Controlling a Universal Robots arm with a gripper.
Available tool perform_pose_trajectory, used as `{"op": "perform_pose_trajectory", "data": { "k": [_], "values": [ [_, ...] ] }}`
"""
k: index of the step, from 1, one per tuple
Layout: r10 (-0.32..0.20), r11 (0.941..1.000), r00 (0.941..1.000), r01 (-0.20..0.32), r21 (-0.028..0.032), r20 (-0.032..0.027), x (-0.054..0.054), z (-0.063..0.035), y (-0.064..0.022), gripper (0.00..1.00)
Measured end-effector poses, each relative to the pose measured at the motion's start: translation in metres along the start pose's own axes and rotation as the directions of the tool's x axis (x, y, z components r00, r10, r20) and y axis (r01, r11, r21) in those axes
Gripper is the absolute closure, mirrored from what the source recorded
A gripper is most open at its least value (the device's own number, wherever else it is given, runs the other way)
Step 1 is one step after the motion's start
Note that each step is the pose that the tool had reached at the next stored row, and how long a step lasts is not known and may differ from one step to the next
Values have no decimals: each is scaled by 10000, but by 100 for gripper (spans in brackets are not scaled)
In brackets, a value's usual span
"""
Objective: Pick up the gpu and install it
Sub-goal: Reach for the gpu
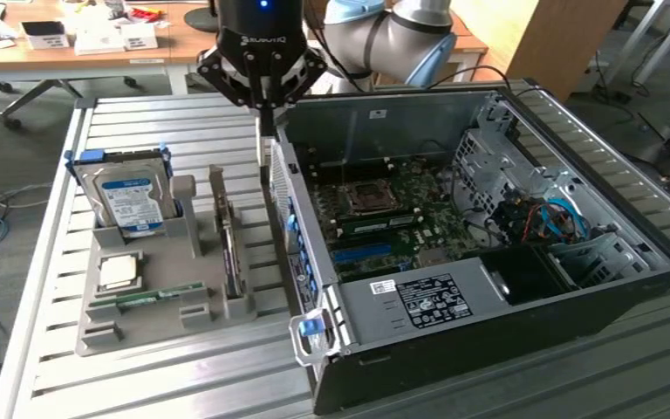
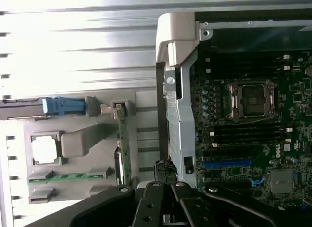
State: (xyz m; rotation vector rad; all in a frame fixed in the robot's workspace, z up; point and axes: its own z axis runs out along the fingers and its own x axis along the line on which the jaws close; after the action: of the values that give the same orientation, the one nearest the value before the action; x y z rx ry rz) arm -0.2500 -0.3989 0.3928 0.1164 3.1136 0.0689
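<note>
Arm (image 1: 387,35) vert., pincer (image 1: 268,112) pressed together, pointing down by case (image 1: 405,109) wall; gpu (image 1: 229,249) in tray (image 1: 137,327).

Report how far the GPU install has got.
Done: nothing visible yet. The gpu stands on edge in the grey holder, beside the computer case. In hand: the hand is shut and hangs above the gap between holder and case, not on the card. Left: picking the card up and seating it; the blue slot on the motherboard is empty.
</note>
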Motion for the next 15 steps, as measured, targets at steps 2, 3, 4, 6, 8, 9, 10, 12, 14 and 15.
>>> {"op": "perform_pose_trajectory", "data": {
  "k": [2,3,4,6,8,9,10,12,14,15],
  "values": [
    [2,10000,10000,-2,0,0,64,-2,-5,89],
    [2,10000,10000,-2,1,0,98,-2,-7,89],
    [2,10000,10000,-2,0,0,130,-3,-9,89],
    [0,10000,10000,0,0,1,193,-4,-14,89],
    [1,10000,10000,-1,0,0,259,-6,-19,89],
    [2,10000,10000,-2,1,0,293,-7,-22,89],
    [2,10000,10000,-2,0,1,331,-7,-24,89],
    [1,10000,10000,-1,0,1,400,-9,-30,89],
    [0,10000,10000,0,0,1,468,-11,-35,89],
    [1,10000,10000,-1,0,1,497,-11,-37,89]
  ]
}}
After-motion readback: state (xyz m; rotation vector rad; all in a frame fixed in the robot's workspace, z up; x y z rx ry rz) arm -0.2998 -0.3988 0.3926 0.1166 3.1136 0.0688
